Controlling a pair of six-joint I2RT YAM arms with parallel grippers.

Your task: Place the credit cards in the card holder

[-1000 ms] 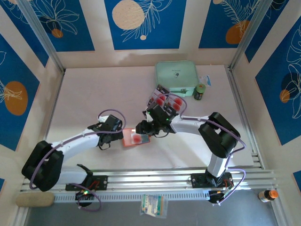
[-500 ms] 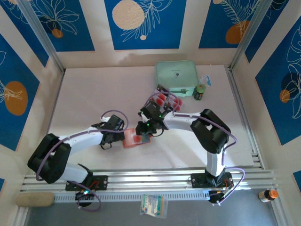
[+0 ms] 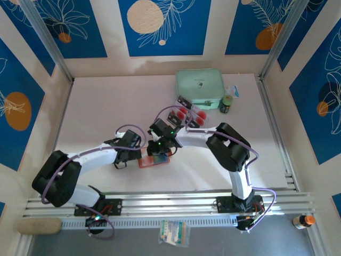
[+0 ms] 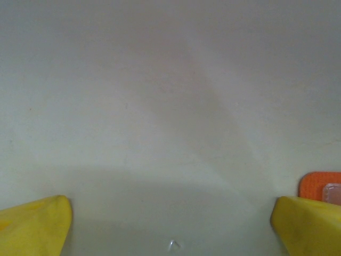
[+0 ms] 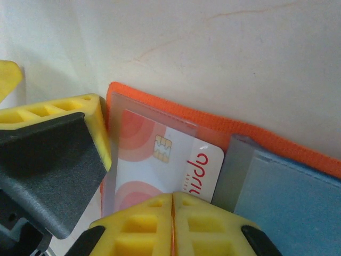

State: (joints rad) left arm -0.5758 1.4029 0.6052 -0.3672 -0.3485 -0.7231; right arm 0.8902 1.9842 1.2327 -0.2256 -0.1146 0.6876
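- Your right pincer is closed, fingertips pressed together, right over a credit card.
- That card sits partly tucked in the orange card holder, which lies open and flat on the bench.
- Your left pincer is wide open and holds nothing. One finger sits just beside the holder's corner.
- More credit cards lie behind the right arm, near the mint-green case.

card holder: from above, largely under the right gripper; in the left wrist view, one corner, cut by the right edge.
credit card: lower edge behind the right gripper's fingertips.
small green jar: label too small to read.
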